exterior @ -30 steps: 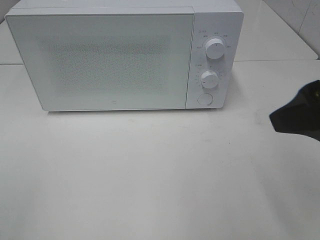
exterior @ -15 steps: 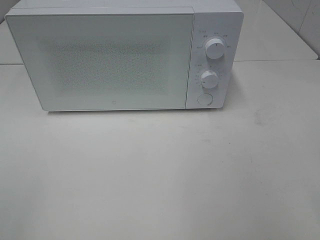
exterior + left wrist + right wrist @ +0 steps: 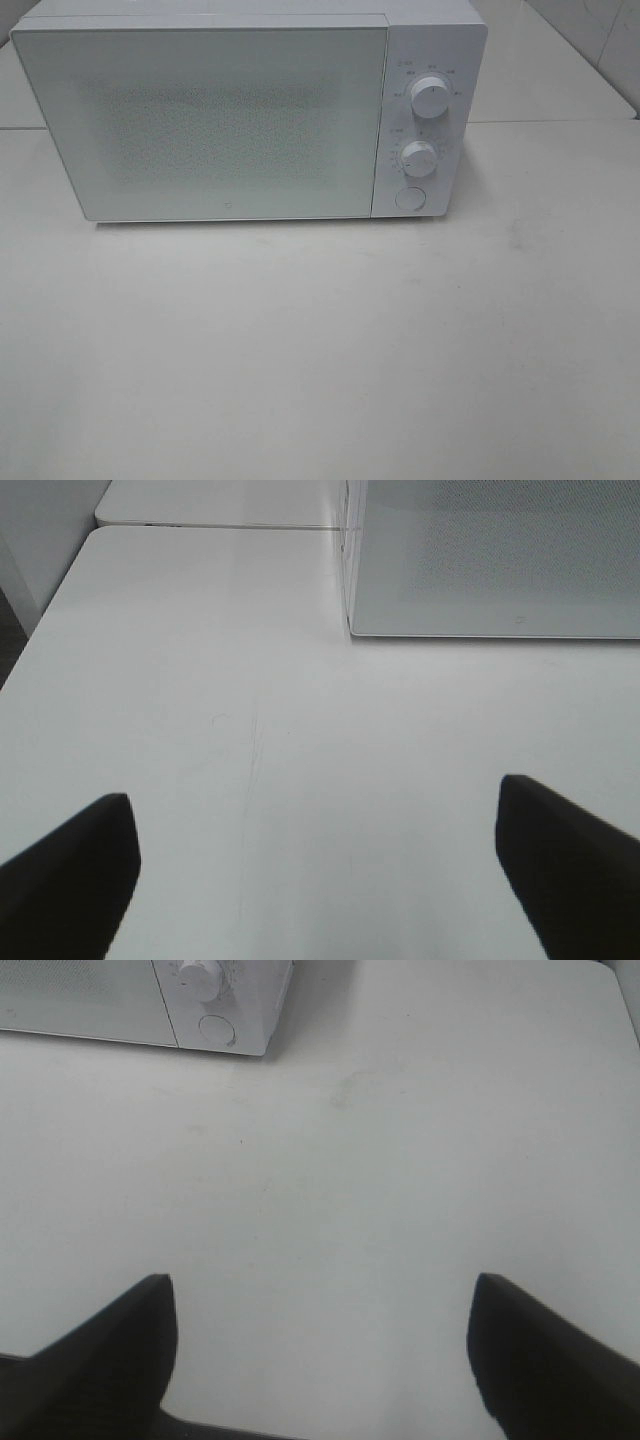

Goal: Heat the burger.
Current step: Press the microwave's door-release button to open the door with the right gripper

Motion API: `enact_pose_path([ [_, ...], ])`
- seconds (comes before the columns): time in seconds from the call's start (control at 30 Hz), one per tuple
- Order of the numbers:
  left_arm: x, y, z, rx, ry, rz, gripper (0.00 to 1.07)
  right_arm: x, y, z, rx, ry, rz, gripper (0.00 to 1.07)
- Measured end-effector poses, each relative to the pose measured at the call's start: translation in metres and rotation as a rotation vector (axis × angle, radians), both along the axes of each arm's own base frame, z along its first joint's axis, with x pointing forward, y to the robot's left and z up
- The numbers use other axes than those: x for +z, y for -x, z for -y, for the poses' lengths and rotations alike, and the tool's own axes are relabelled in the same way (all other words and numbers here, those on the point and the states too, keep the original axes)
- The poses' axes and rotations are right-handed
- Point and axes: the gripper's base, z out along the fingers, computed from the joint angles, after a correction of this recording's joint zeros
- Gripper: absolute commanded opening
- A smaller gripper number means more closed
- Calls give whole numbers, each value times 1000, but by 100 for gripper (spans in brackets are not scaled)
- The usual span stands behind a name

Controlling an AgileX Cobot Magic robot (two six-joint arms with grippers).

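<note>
The white table (image 3: 320, 350) fills the high view, and the white microwave (image 3: 200, 120) spans its upper half, door shut. My left gripper (image 3: 312, 792) and right gripper (image 3: 321, 1280) each hang over tabletop, fingers spread wide, pinching nothing. On the microwave's right panel sit an upper knob (image 3: 429, 97), a lower knob (image 3: 419, 157) and a round button (image 3: 410, 198). I cannot tell where the burger is.

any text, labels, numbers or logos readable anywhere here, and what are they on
No text is legible enough to quote.
Print ringed around the upper white round dial on the white microwave oven: too small and blurred.
Print around the lower white round dial: blurred too.
Low on the frosted microwave door, a tiny grey mark: too small to read.
</note>
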Motion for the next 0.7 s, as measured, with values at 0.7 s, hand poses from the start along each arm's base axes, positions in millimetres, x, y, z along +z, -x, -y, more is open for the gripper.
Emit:
enact_pose_path([
  [0.7, 0, 0, 0, 0, 0, 0, 88, -25, 15, 0, -68, -31, 94, 76],
])
